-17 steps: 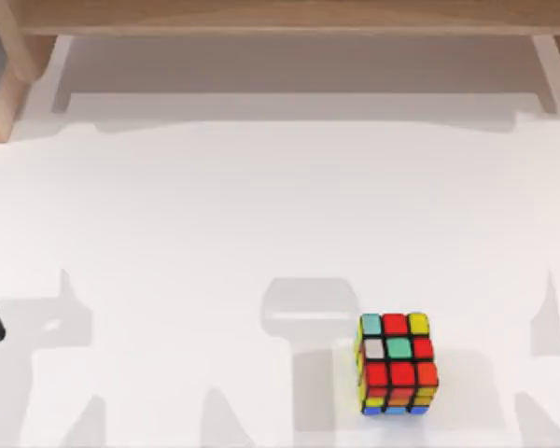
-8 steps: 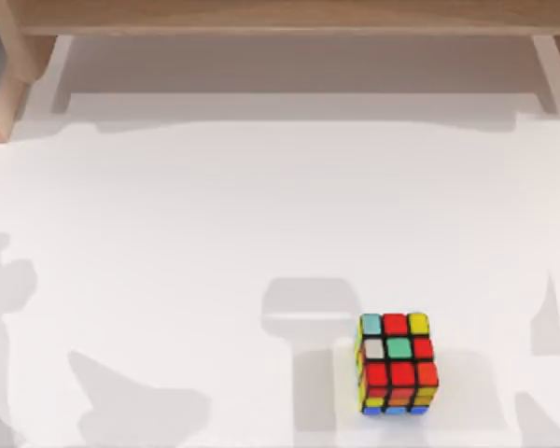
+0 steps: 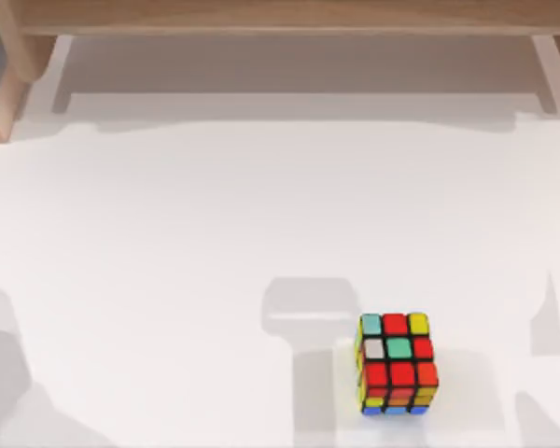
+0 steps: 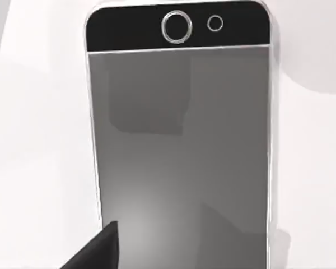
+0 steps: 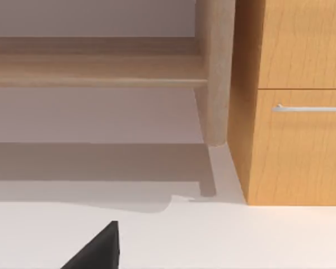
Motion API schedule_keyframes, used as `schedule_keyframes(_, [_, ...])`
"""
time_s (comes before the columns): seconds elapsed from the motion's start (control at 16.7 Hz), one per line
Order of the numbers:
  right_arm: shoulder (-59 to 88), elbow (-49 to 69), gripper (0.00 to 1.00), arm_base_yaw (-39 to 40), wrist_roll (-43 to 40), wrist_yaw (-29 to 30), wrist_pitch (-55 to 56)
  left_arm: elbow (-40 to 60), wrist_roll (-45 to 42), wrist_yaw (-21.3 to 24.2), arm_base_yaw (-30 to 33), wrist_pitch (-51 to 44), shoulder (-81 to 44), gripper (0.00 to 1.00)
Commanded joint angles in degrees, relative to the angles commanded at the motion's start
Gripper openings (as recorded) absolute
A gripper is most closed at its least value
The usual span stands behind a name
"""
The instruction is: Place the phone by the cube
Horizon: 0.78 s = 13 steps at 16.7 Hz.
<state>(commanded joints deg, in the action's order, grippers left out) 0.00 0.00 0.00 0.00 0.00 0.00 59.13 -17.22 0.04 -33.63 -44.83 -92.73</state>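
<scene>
Light: bright, even, my table [image 3: 215, 233] near washed-out white | Shadows: soft grey patches left of and behind the cube [image 3: 396, 364], more along the table's edges | Glare: dim sheen and grey reflection on the phone [image 4: 179, 140] | Blur: none.

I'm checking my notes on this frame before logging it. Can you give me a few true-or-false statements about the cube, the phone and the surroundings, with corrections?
1. The cube stands in the near right part of the white table in the top view. True.
2. The phone lies face up with its dark end strip and round button showing in the left wrist view. True.
3. The phone is leaning against the cube. False: in the top view nothing touches the cube; it stands alone.
4. The cube's top face is all one colour. False: it mixes red, yellow, green and white stickers.
5. The right wrist view faces a wooden cabinet with a metal drawer handle. True.
6. The cube sits on the wooden shelf. False: it rests on the table.
</scene>
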Motion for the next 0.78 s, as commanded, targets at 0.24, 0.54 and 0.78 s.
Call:
schedule_keyframes(0.24, [0.0, 0.0, 1.0, 0.0, 0.0, 0.0, 0.0, 7.23, -2.09, 0.0, -4.13, -5.49, -11.46, 1.0])
schedule_keyframes(0.54, [0.0, 0.0, 1.0, 0.0, 0.0, 0.0, 0.0, 8.69, -2.51, 0.0, -4.96, -6.6, -13.67, 1.0])
schedule_keyframes(0.78, [0.0, 0.0, 1.0, 0.0, 0.0, 0.0, 0.0, 7.86, -2.36, 0.0, -4.8, -5.43, -14.05, 1.0])
